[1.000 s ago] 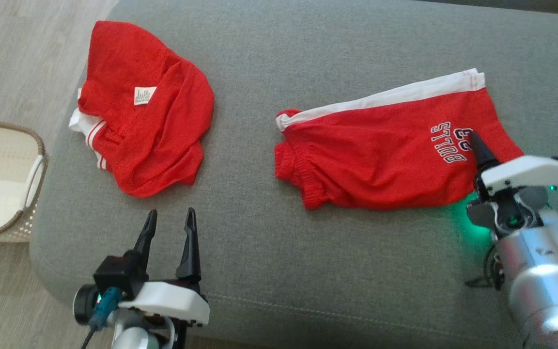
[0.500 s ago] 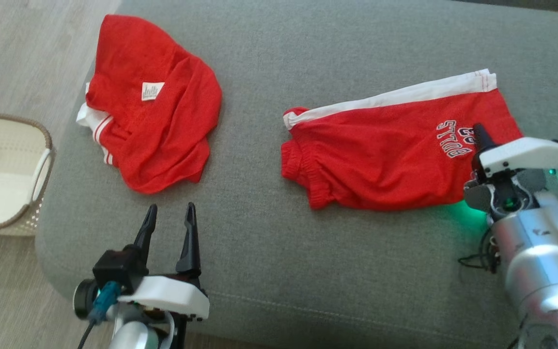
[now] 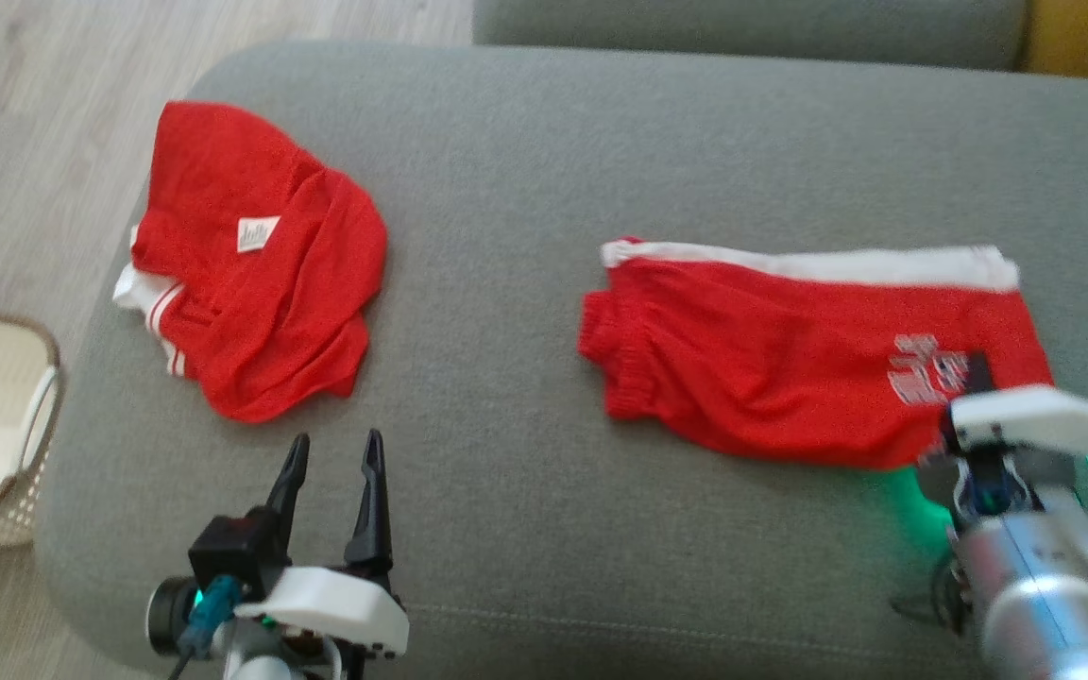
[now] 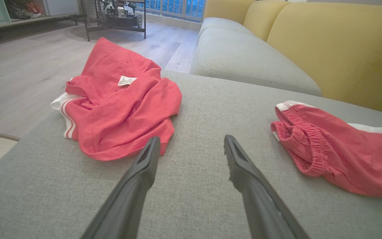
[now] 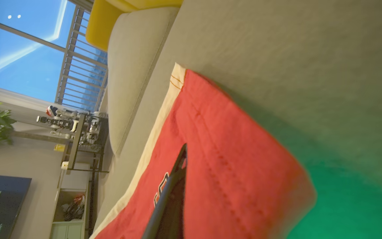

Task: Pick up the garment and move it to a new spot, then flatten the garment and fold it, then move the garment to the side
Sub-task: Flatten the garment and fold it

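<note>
While right gripper (image 3: 977, 370) pinches red shorts (image 3: 790, 378) at leg-hem end, fingers pressed together on cloth, shorts lie on grey cushion (image 3: 553, 170), long axis left–right, waistband pointing toward left gripper (image 3: 335, 440): fingers spread, empty, well apart, nearer crumpled red shirt (image 3: 251, 283)

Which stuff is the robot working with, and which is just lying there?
Working with: red shorts; right gripper, shut on them.
Just lying there: crumpled red shirt; basket beside the sofa; left gripper, open, holding nothing.
</note>
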